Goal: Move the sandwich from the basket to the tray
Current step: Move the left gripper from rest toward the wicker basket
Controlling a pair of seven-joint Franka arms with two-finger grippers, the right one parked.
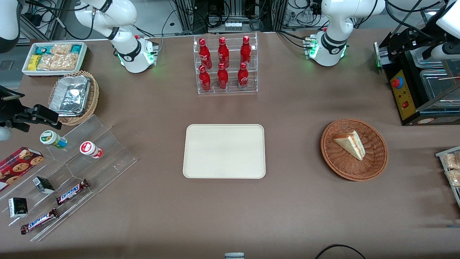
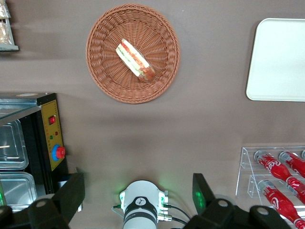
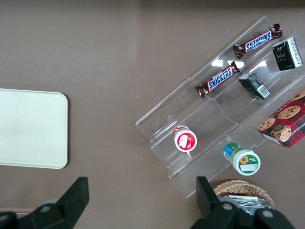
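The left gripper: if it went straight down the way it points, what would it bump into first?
Probably the bare brown table. The open left gripper hangs high beside the left arm's base, apart from the basket with the sandwich. Depth is hard to judge, so the base might come first.

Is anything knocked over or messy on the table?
Nothing stands out. The sandwich lies in the basket, the tray is bare, and the bottles stand upright. The gripper hangs high above the table, fingers open.

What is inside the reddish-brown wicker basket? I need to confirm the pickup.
One sandwich lies in the basket; the weave under it is covered. The tray holds nothing. The gripper hangs above the table, fingers open.
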